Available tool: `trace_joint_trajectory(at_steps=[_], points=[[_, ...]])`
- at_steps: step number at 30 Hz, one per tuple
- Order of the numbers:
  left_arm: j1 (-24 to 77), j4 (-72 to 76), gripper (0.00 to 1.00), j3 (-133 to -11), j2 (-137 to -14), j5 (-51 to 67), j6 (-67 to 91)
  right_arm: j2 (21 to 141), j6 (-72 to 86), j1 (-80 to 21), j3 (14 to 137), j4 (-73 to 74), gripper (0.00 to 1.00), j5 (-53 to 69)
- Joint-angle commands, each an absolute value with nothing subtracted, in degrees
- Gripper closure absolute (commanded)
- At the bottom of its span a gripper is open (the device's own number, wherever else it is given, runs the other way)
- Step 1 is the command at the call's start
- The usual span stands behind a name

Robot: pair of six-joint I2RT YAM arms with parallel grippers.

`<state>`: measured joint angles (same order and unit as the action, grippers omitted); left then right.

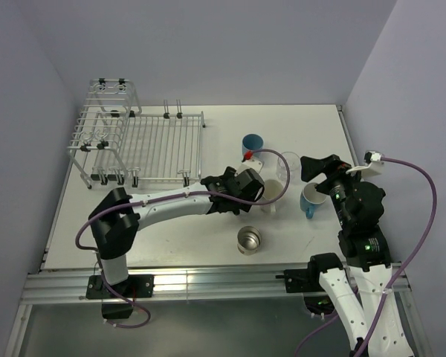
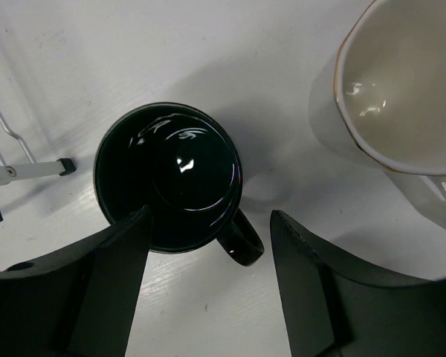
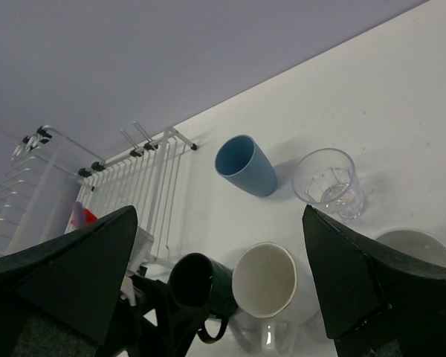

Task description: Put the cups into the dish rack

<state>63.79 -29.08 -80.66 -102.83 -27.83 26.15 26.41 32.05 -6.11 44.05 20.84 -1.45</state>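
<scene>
My left gripper (image 2: 210, 223) is low over the dark teal mug (image 2: 169, 175). Its jaws stand apart, the left finger (image 2: 111, 282) overlaps the mug's rim, and the handle (image 2: 241, 239) lies between the fingers. The right finger is clear of the mug. The cream mug (image 2: 401, 89) stands just beside it. From above, the left gripper (image 1: 234, 195) hides the dark mug. My right gripper (image 1: 317, 169) hovers open and empty above the blue mug with white inside (image 1: 311, 199) and the clear glass (image 1: 288, 167). The blue tumbler (image 1: 252, 143) and the steel cup (image 1: 249, 239) stand alone. The dish rack (image 1: 160, 145) is at the back left.
A rack foot and wire (image 2: 30, 167) lie close to the left of the dark mug. The right wrist view shows the tumbler (image 3: 245, 165), the glass (image 3: 328, 182), the cream mug (image 3: 271, 286) and the rack's edge (image 3: 145, 190). Walls close in the table on three sides.
</scene>
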Motion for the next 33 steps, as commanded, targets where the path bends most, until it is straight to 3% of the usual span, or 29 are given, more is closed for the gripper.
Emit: trace_joint_trajectory(at_steps=[1, 5, 9, 21, 33], points=[[64.16, -27.86, 0.30, -83.06, -104.76, -27.60, 25.40, 25.93, 31.11, -5.80, 47.11, 20.65, 0.00, -1.49], [64.07, -26.63, 0.34, -83.06, -106.26, -27.95, 25.05, 26.28, 30.94, -5.80, 47.46, 20.92, 0.00, -1.58], [63.72, -26.28, 0.45, -83.58, -108.01, -27.16, 24.79, 26.19, 30.85, -5.80, 47.81, 21.36, 0.00, -1.93], [63.11, -26.28, 1.00, -83.14, -106.63, -26.72, 24.43, 26.19, 30.85, -5.71, 47.72, 21.45, 0.00, -1.41], [61.35, -27.77, 1.00, -88.59, -87.48, -24.97, 24.08, 28.03, 30.85, -5.80, 47.55, 19.08, 0.00, 4.21]])
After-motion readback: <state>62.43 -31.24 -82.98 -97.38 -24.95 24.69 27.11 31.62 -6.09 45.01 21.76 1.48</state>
